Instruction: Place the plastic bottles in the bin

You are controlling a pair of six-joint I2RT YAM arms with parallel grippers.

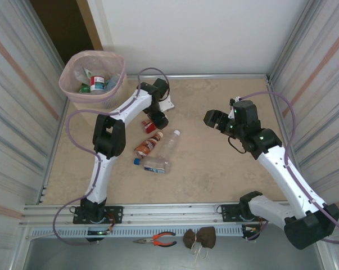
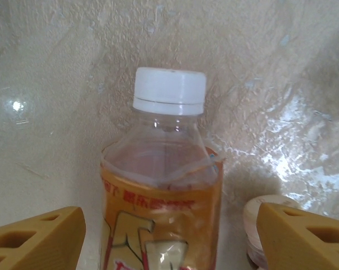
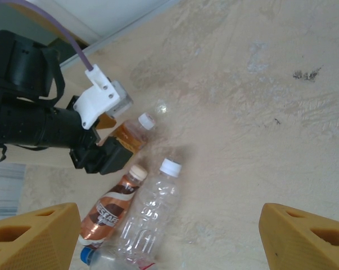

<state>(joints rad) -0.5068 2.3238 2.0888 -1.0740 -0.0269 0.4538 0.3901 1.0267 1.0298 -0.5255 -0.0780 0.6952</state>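
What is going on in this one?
The left gripper, jaws open, straddles an orange-labelled bottle with a white cap on the table, not yet gripping it. Beside it lie three more bottles. The right gripper hangs open and empty above the table. The bin in the far left corner holds several bottles.

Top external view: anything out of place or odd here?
Red-handled pliers and a brown bundle lie on the grey ledge at the near edge, off the table; neither belongs to the task. Nothing looks spilled.
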